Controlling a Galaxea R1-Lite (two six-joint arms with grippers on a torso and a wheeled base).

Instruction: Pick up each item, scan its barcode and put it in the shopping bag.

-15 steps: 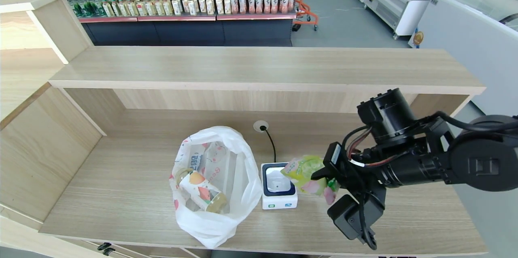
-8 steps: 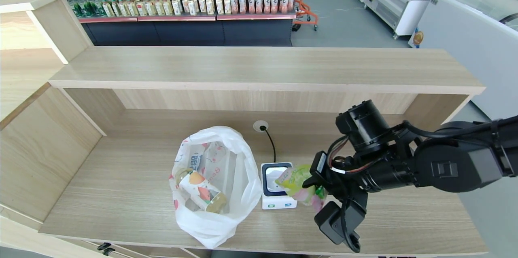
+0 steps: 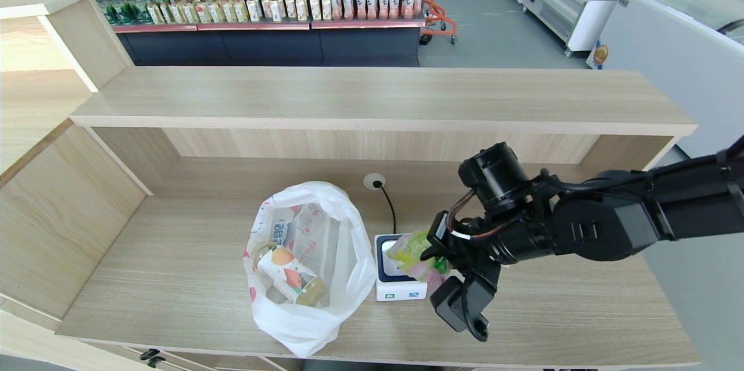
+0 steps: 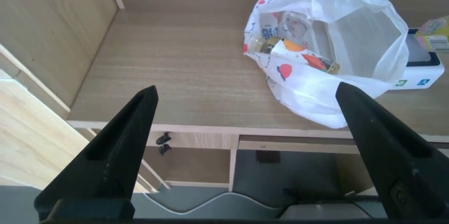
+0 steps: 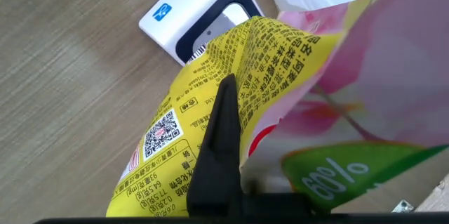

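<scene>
My right gripper (image 3: 431,256) is shut on a yellow-green snack packet (image 3: 408,252) and holds it just above the white barcode scanner (image 3: 400,289). In the right wrist view the packet (image 5: 231,112) shows its printed back and a square code, with one dark finger (image 5: 219,147) across it and the scanner (image 5: 203,20) beneath. The white shopping bag (image 3: 308,260) stands open to the left of the scanner, with a fruit-printed can and other packs inside. My left gripper (image 4: 247,89) hangs open over the counter's near edge, well short of the bag (image 4: 330,41).
The scanner's black cable (image 3: 388,202) runs back to a grommet in the counter. A raised wooden ledge (image 3: 383,97) borders the back and a side wall (image 3: 64,208) the left. Bare counter (image 3: 174,266) lies left of the bag and to the right of the scanner.
My right arm has swung left with the packet, from beside the scanner's right edge to over its window. The bag and scanner have stayed put.
</scene>
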